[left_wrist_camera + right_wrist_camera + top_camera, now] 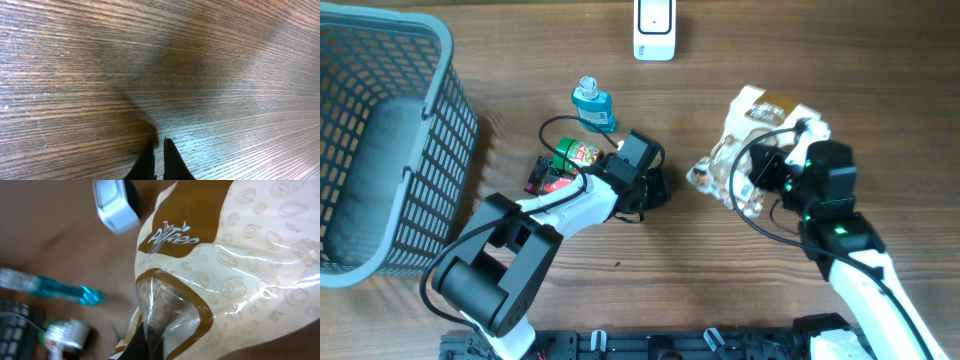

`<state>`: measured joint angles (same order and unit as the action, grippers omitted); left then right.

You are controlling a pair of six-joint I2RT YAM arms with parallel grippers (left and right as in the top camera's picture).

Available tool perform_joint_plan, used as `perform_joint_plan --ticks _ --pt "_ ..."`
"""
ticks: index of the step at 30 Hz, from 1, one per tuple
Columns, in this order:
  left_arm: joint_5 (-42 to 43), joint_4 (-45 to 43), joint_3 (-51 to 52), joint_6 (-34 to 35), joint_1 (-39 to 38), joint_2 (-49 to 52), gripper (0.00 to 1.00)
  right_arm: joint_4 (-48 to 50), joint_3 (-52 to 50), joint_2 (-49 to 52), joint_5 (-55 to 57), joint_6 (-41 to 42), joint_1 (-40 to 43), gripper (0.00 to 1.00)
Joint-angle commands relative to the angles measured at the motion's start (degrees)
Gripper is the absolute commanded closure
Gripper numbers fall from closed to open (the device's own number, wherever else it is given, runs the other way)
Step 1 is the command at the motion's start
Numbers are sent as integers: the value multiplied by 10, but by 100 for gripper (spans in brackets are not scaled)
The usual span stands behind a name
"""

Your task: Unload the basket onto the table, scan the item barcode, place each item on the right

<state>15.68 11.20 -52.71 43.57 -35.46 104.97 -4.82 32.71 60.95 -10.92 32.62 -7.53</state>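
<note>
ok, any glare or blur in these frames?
Right wrist: glare streaks on the snack bag, scanner and blue bottle behind it blurred. Left wrist: grain sharp, sheen on the table lower right, soft shadow by the left gripper. Overhead: even, sharp except for motion blur on the right gripper and snack bag.

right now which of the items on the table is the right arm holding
The cream-and-brown snack bag, on the right side. The right jaws are shut on it; the blue bottle, green can and dark packet lie ungripped further left.
</note>
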Motion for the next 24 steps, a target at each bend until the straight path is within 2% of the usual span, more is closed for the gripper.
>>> perform_joint_plan --ticks 1,3,7,11,15,16,17,18,20,24 --pt "-28 15 15 -14 3 7 96 -77 100 -50 54 -41 4 95" --pt "-36 15 14 -14 3 -3 96 -123 149 -58 54 -66 4 95" --pt "-45 22 -10 -59 4 -80 96 -196 238 -58 54 -86 4 95" --pt "-113 50 -55 -113 4 -186 86 -226 286 -58 54 -86 4 95" --pt "-183 88 -104 -183 4 -289 49 -227 302 -55 54 -86 4 95" --pt "-213 96 -115 -204 4 -318 30 -226 303 -48 54 -88 4 95" --pt "-237 98 -119 -222 5 -339 6 -222 303 -38 54 -97 4 95" --pt "-262 97 -119 -238 6 -360 0 -217 303 -30 54 -102 4 95" --pt "-318 102 -119 -270 15 -404 0 -204 307 4 53 -106 3 95" --pt "-379 121 -119 -273 37 -450 0 -184 348 78 55 -135 0 95"
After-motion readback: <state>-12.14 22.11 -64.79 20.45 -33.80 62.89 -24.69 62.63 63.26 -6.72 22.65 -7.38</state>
